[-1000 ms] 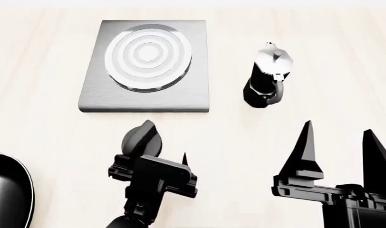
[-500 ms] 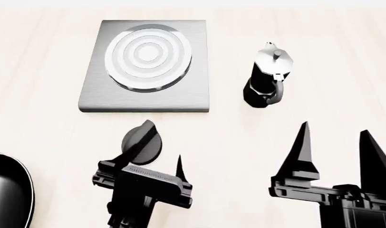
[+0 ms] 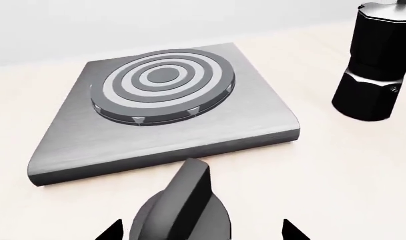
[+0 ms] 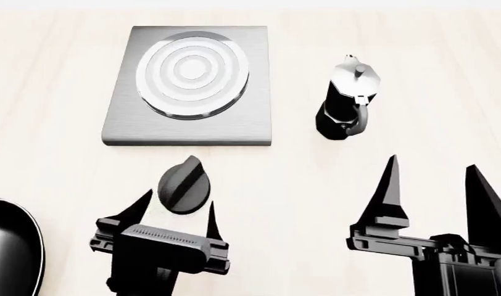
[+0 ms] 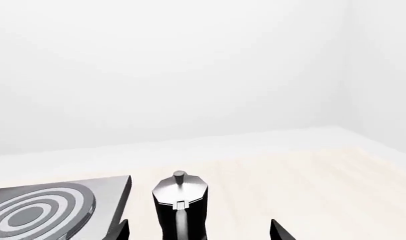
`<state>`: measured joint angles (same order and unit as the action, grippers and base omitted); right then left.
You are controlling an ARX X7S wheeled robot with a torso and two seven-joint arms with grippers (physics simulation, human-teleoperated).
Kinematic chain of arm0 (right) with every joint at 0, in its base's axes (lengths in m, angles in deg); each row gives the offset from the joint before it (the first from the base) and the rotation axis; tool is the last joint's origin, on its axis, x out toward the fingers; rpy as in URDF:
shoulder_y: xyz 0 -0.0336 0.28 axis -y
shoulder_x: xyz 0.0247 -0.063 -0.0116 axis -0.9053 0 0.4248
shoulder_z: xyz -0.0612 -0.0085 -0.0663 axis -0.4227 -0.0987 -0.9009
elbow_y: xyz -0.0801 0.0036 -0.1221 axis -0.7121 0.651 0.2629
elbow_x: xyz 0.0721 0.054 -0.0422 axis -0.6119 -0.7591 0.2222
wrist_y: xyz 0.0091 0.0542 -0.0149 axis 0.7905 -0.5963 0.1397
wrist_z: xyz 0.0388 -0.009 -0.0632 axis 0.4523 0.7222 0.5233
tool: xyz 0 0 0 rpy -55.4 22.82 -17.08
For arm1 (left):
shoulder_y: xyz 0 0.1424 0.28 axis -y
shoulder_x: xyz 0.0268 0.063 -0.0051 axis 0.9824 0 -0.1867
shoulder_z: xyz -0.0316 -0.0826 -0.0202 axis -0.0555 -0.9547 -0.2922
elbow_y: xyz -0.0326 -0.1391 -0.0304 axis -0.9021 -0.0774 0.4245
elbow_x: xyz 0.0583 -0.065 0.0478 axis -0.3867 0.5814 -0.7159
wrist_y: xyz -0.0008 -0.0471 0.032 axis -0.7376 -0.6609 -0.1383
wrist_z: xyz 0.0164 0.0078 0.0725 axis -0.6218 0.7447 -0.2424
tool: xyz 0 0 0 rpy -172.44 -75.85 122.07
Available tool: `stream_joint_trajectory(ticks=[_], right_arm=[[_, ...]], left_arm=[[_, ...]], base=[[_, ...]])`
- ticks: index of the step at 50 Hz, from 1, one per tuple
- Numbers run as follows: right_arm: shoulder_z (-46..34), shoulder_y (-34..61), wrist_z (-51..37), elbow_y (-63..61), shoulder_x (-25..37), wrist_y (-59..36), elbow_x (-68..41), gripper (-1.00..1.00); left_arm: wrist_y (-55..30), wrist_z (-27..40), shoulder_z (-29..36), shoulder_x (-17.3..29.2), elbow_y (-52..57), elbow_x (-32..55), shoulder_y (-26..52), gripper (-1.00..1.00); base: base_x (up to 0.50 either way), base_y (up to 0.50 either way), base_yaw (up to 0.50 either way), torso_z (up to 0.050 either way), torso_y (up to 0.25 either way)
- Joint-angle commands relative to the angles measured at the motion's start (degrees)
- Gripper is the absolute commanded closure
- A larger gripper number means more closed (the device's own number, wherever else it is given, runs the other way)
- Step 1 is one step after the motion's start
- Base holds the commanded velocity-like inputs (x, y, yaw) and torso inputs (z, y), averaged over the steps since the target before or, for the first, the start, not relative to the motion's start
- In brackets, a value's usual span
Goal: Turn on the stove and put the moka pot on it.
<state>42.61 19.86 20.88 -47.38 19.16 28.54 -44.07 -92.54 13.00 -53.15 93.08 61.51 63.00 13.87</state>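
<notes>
You have one flat square grey metal stove [image 4: 189, 86] with a round burner of concentric rings, one small black knob [image 4: 184, 184], one faceted moka pot [image 4: 347, 98] with black base and silver top, one black frying pan [image 4: 12, 250] and two black grippers on the pale wooden table [image 4: 53, 92]. In the head view the stove fills the upper left centre of the frame, the knob lies just below its near edge, apart from it, and the moka pot stands upright right of the stove, clear of the burner. The pan shows only in this view, at the lower left edge. The left wrist view alone shows the burner's raised side rim and the knob's ridge seen from behind, with the pot at the upper right of that frame. The right wrist view alone shows the white wall behind the table. The left gripper [image 4: 174, 213] sits just below the knob, fingers spread apart, tips flanking its lower edge without touching. The right gripper [image 4: 432, 185] stands at lower right, fingers wide apart and holding nothing, with the moka pot well above it in the frame.
</notes>
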Motion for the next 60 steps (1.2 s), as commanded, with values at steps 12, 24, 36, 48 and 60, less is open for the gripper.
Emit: stream_joint_trajectory(ticks=[12,24,36,48,60], right_arm=[[1.57,19.62,-0.70,4.67,1.60,-23.10,-9.57,-1.00],[-1.25,30.91,2.92,13.79,2.39,-27.86,-11.27,-1.00],[-3.71,33.90,5.26,22.40,1.52,-26.27,-9.62,-1.00],[-6.10,36.23,6.71,26.62,0.95,-26.63,-9.07,-1.00],[-7.95,36.92,8.31,31.49,0.46,-24.24,-7.47,-1.00]], left_arm=[[-0.16,-1.22,-3.86,-0.01,1.92,1.58,-0.91,-1.00],[-0.24,-1.02,-4.32,0.16,2.12,2.30,-0.87,-1.00],[-0.52,-0.78,-3.81,0.46,2.45,2.28,-0.59,-1.00],[-0.89,-0.45,-4.53,0.79,3.25,3.03,-0.56,-1.00],[-0.67,-0.25,-3.84,0.87,2.96,2.87,-0.58,-1.00]], base=[[0.00,0.00,0.00,0.000,0.000],[0.00,0.00,0.00,0.000,0.000],[0.00,0.00,0.00,0.000,0.000],[0.00,0.00,0.00,0.000,0.000],[0.00,0.00,0.00,0.000,0.000]])
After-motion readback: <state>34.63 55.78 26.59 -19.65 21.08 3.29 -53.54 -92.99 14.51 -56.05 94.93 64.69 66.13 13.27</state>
